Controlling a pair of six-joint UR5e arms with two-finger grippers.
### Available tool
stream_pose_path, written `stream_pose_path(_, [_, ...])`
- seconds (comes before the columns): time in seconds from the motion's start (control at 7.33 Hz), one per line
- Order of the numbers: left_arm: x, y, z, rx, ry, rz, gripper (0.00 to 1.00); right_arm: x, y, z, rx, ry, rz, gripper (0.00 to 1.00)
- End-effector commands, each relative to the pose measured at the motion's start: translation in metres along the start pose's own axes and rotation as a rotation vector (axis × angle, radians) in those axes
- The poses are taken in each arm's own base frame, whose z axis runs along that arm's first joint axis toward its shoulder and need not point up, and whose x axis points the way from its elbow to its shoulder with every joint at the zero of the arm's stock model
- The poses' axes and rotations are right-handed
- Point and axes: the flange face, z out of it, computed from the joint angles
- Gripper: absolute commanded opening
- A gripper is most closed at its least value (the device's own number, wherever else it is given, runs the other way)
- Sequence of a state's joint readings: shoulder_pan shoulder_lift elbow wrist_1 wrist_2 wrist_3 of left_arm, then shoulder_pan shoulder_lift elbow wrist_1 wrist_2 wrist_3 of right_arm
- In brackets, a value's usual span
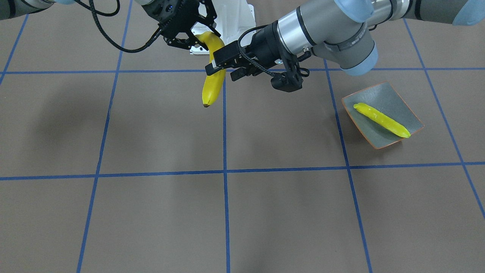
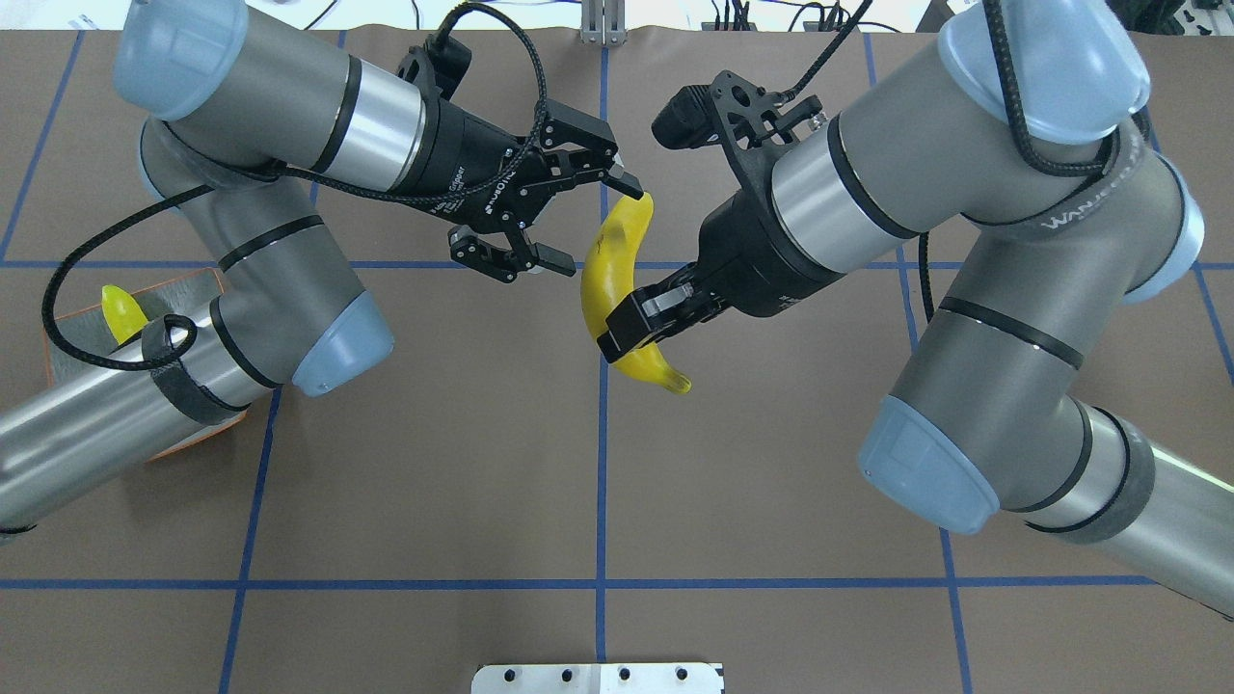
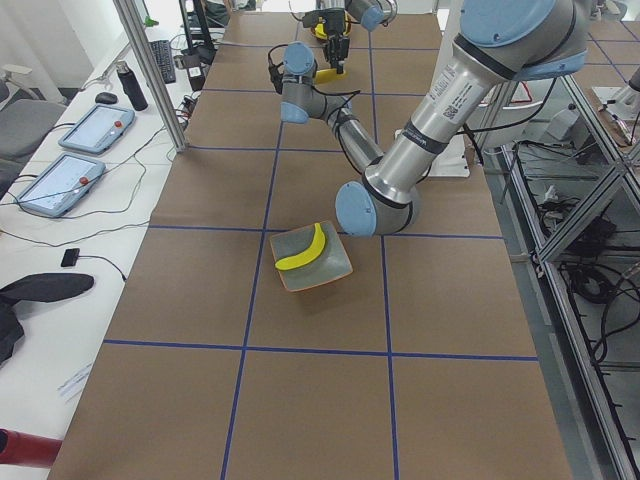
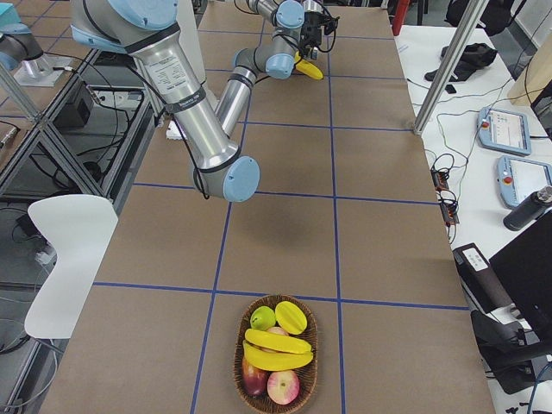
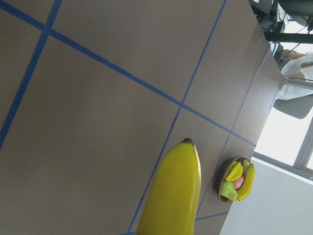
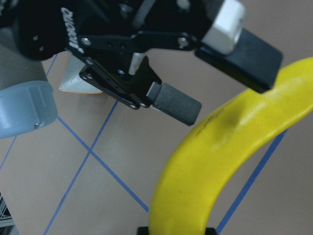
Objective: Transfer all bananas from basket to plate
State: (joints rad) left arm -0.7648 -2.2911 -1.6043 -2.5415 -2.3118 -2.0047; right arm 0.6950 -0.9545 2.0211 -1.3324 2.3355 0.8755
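One of four looks done: a pale banana (image 1: 380, 120) lies slantwise in the plate (image 1: 398, 94) near the left end of the table (image 1: 151, 220). A second banana (image 2: 609, 280) hangs over the table's middle. The right gripper (image 2: 631, 335) is clamped on the end nearer the robot, while the left gripper (image 2: 586, 220) has its jaws spread about the far end — a hand-over appears to be the step in hand. Two bananas (image 4: 276, 349) lie in the basket (image 4: 236, 358) at the right end, among other fruit (image 4: 263, 317).

Whether the left fingers (image 6: 174, 104) touch the banana is hard to tell — they sit close on either side. From overhead the left arm (image 2: 270, 318) hides most of the plate. The basket shows only small, so anything under the fruit cannot be made out.
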Motion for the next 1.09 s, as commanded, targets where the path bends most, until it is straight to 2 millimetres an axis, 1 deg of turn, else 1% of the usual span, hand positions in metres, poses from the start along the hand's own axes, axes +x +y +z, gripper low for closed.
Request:
stream_pose_path(0.0, [-0.003,-0.001,0.003,-0.012,0.014,0.059,0.99,-0.006,0.003,-0.004,-0.007,-0.017,-0.009,0.0])
stream_pose_path(0.14, [-0.003,0.0,0.002,-0.014,0.02,0.068,0.99,-0.006,0.004,-0.004,-0.009,-0.019,-0.007,0.0])
stream_pose_path(0.41, [-0.006,0.009,0.009,-0.039,0.034,0.083,0.98,-0.008,0.003,-0.005,-0.003,-0.022,-0.012,0.0])
stream_pose_path(0.95, [-0.006,0.011,0.004,-0.047,0.055,0.092,0.97,-0.008,0.006,-0.006,0.033,-0.059,-0.026,0.0])
